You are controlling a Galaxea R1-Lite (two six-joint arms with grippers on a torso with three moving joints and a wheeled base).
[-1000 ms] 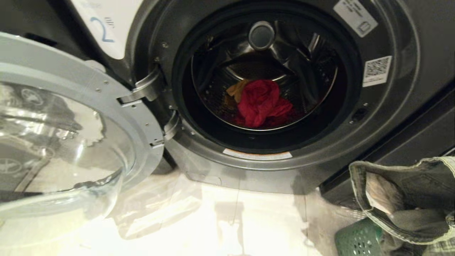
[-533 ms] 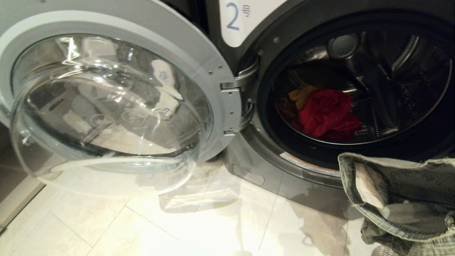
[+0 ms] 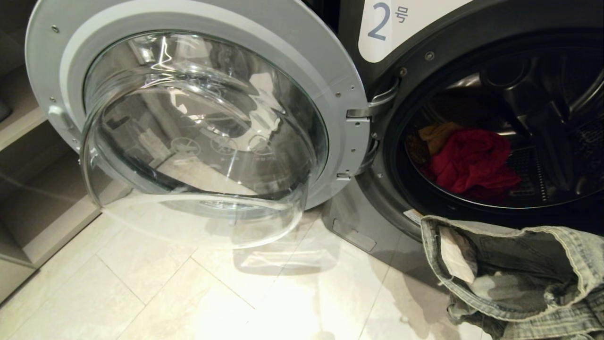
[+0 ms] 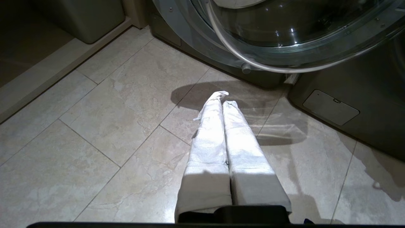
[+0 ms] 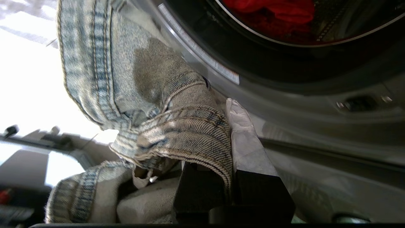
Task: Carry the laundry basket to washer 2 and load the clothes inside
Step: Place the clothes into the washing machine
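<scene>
Washer 2 [image 3: 382, 21] stands with its glass door [image 3: 198, 118] swung wide to the left. In its drum lie a red garment [image 3: 472, 160] and a yellow one [image 3: 436, 134]. My right gripper [image 5: 223, 109] is shut on a grey-olive denim garment [image 3: 514, 274], which hangs just below and in front of the drum's rim [image 5: 202, 53]. One finger is buried under the denim fold [image 5: 183, 126]. The left gripper [image 4: 222, 98] is shut and empty, low over the floor tiles near the door. The laundry basket is out of view.
A low shelf unit [image 3: 28, 189] stands left of the open door. A grey bin [image 4: 85, 15] sits in a recess beyond the tiles. The washer's lower service flap [image 4: 330, 107] is close to the floor.
The whole head view has swung left, so door and drum sit further right. The basket's green corner has left the picture. The denim garment, still gripped, is now closer to the drum's mouth.
</scene>
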